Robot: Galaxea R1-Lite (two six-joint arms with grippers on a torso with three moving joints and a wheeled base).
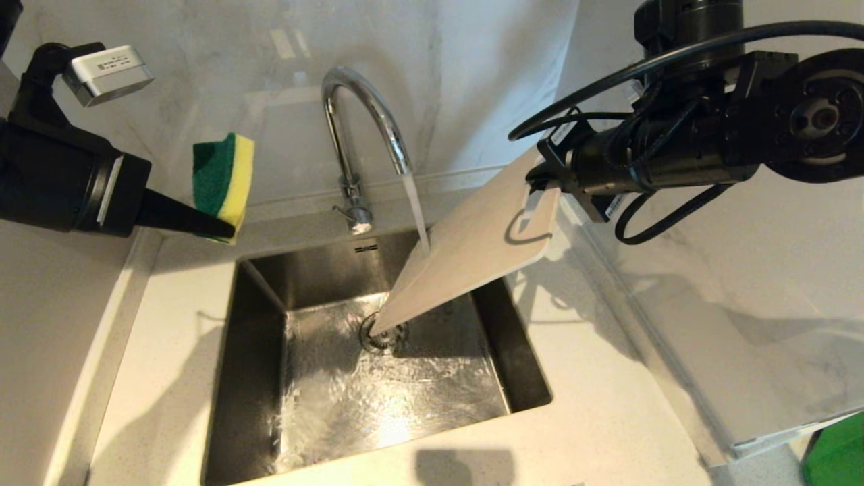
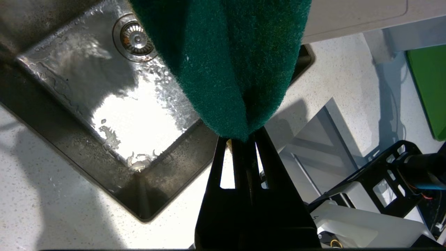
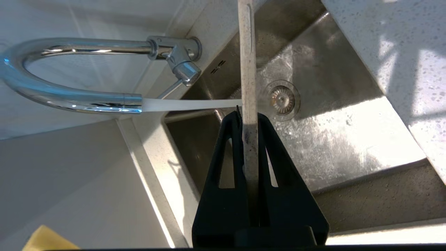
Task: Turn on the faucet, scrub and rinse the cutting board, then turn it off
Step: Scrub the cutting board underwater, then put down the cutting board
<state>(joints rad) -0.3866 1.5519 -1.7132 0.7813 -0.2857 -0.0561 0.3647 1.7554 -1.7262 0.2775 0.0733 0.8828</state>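
Observation:
Water runs from the chrome faucet (image 1: 364,128) (image 3: 69,97) onto the upper face of the cream cutting board (image 1: 466,250). The board slopes down into the sink (image 1: 256,324), its low end over the drain (image 1: 383,334). My right gripper (image 1: 540,182) (image 3: 249,118) is shut on the board's high end beside the handle slot. The right wrist view shows the board (image 3: 246,52) edge-on between the fingers. My left gripper (image 1: 226,229) (image 2: 244,139) is shut on a green-and-yellow sponge (image 1: 223,175) (image 2: 226,62), held above the counter left of the faucet, apart from the board.
The speckled white counter (image 1: 169,378) surrounds the wet steel sink. A pale wall rises behind the faucet and a raised ledge (image 1: 675,324) runs along the right. Something green (image 1: 837,452) sits at the lower right corner.

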